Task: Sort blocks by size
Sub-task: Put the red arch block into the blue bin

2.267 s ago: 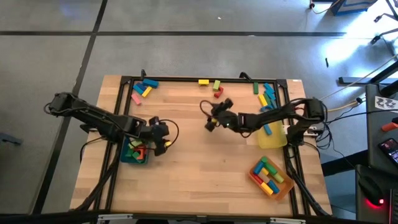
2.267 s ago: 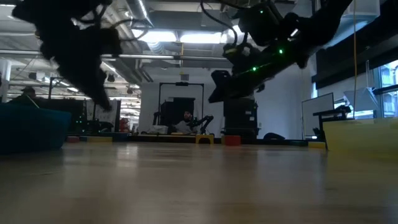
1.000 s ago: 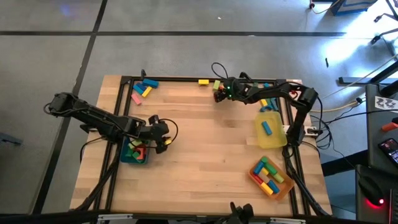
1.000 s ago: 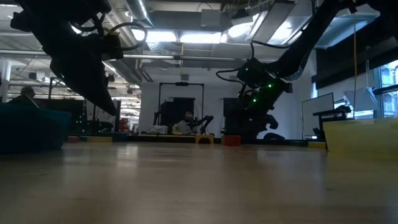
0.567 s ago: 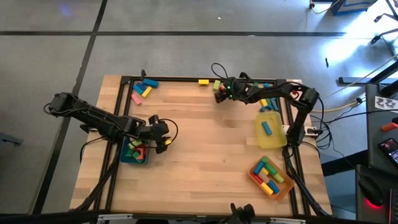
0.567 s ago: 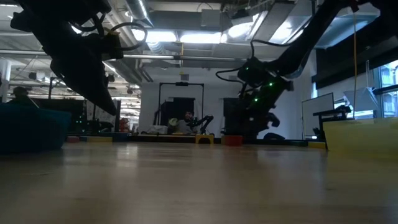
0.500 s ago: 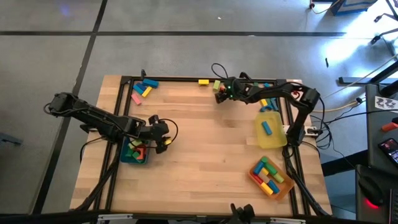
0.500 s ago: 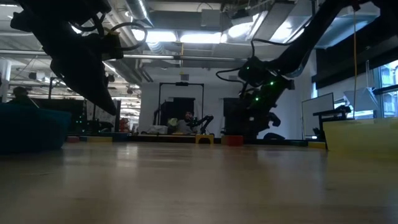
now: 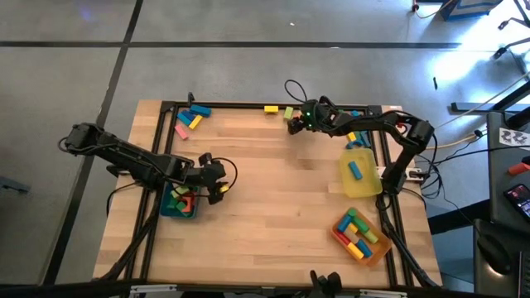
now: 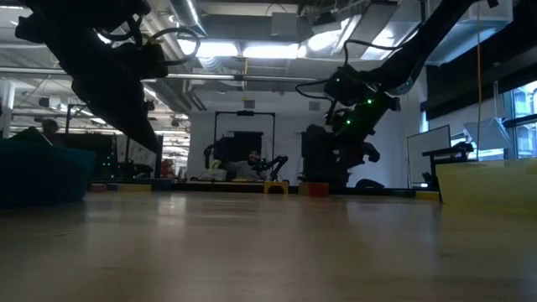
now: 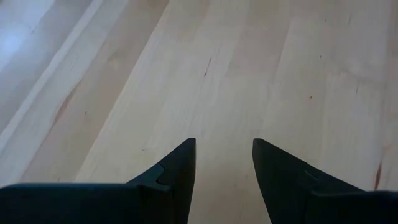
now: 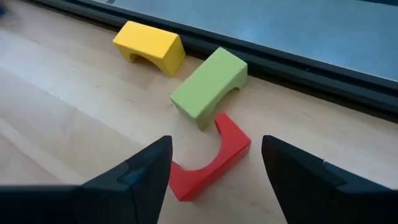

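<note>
A: High view, item by item?
B: Right gripper [image 9: 291, 124] is reaching to the counter's [image 9: 265, 199] far edge, beside a green arch block [image 9: 288, 112] and a yellow arch block [image 9: 271, 108]. Left gripper [image 9: 222, 192] is hovering near the teal tray [image 9: 168, 209], which is holding several blocks. More blocks are lying at the far left corner [image 9: 192, 117] and far right corner [image 9: 354, 126]; the yellow tray [image 9: 362, 187] is carrying one blue block [image 9: 354, 170], and the orange tray [image 9: 383, 247] is carrying a mixed lot.

A: Low view?
B: Both arms are hanging dark above the counter; small blocks are showing far off at its back edge.

A: Left wrist view?
B: Fingers [image 11: 177, 174] are standing apart over bare wood, gripping nothing.

A: Right wrist view?
B: Fingers [image 12: 149, 171] are spread wide and empty. A red arch block [image 12: 208, 158] is lying between them, just ahead of the tips, seemingly untouched. The green arch is sitting against its far side, the yellow arch just beyond.
</note>
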Action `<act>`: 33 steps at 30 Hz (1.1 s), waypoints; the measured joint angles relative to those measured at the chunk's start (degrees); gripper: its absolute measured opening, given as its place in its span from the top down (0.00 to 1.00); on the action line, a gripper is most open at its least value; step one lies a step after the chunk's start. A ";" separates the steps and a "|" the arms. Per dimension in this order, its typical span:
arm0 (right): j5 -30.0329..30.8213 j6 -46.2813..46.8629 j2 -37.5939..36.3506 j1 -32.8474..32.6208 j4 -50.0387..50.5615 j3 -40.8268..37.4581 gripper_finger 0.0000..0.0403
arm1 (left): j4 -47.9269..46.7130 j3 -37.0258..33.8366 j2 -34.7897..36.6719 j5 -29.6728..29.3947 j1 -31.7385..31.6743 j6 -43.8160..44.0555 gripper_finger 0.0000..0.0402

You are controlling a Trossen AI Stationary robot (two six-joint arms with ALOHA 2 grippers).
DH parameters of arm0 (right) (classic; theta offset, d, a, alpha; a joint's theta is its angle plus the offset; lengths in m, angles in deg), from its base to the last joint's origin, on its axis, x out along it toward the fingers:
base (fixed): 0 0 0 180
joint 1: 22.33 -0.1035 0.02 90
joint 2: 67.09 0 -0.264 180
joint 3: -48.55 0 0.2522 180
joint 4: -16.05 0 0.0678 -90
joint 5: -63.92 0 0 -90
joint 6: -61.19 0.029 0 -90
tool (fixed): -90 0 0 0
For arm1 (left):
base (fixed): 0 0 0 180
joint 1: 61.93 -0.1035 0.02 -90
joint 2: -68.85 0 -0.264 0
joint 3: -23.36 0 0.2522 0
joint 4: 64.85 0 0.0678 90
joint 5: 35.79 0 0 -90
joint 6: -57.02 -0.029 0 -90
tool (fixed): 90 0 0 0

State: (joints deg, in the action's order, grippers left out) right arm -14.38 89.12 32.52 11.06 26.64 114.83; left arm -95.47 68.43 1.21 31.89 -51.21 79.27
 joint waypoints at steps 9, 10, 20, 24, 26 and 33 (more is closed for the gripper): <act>2.28 -1.18 1.24 -0.04 -0.09 0.02 0.38 | -0.09 -0.02 0.00 0.00 0.00 -0.31 0.64; 2.65 -1.17 1.93 -0.02 -0.01 0.00 0.38 | -0.13 -0.02 0.00 0.00 0.00 -0.31 0.64; 1.20 -0.65 5.68 0.02 -1.74 0.24 0.38 | -0.23 -0.02 0.00 -0.26 0.00 -0.56 0.64; 1.20 -2.06 5.57 0.02 0.06 0.38 0.38 | -0.28 -0.02 0.00 -0.32 0.00 -0.60 0.64; 1.23 -2.46 5.22 0.02 1.96 0.42 0.38 | -0.28 -0.02 0.00 -0.31 0.00 -0.58 0.64; -0.27 -2.68 5.43 0.05 5.31 1.75 0.38 | -0.28 -0.02 0.00 -0.38 0.00 -0.58 0.64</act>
State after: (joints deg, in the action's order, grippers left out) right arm -14.65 86.44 37.95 11.11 31.94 116.58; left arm -95.75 68.41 1.21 31.52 -51.21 78.69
